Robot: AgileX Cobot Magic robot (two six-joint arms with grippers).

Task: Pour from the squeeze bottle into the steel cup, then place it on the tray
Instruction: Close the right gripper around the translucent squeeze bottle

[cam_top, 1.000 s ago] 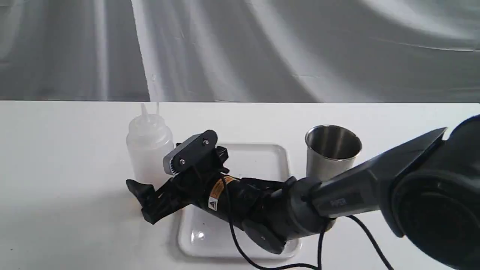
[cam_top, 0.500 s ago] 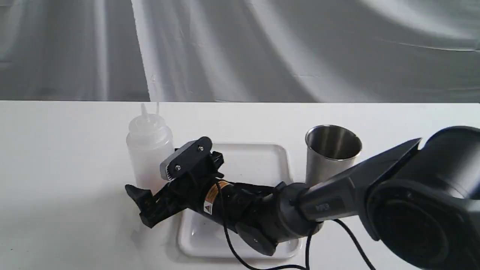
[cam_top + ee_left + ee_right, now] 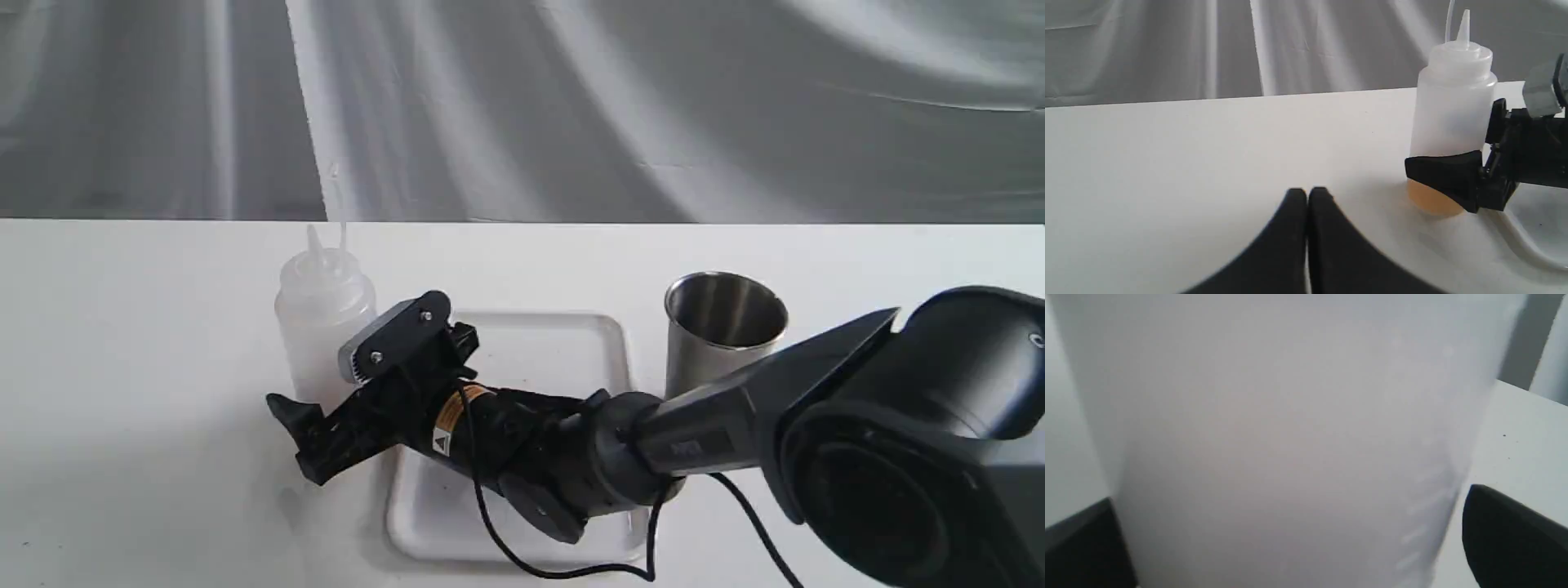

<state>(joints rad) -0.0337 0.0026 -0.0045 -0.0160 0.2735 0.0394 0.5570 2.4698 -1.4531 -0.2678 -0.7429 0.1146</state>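
My right gripper [image 3: 1294,539] is spread wide around the squeeze bottle [image 3: 325,322]. One finger [image 3: 1440,173] crosses low on its near side, just above the amber liquid, and the other is behind it. Neither pad clearly presses the plastic, and I hold nothing. The bottle stands upright on the table [image 3: 122,367], nozzle up, just beside the tray [image 3: 543,317] on its left. The steel cup [image 3: 722,335] stands beside the tray on its right, well apart from the bottle. My left gripper [image 3: 1307,195] is pressed closed and empty, well above the table farther left of the tray.

I judge the step in hand to be taking hold of the bottle. To do it well, I should close evenly so both pads meet the wall together. I should also close gently: the body looks soft, and a hard squeeze could buckle it or push liquid toward the nozzle. My grip sits low, so the tall bottle may lean when lifted. I should lift straight up before crossing the tray.
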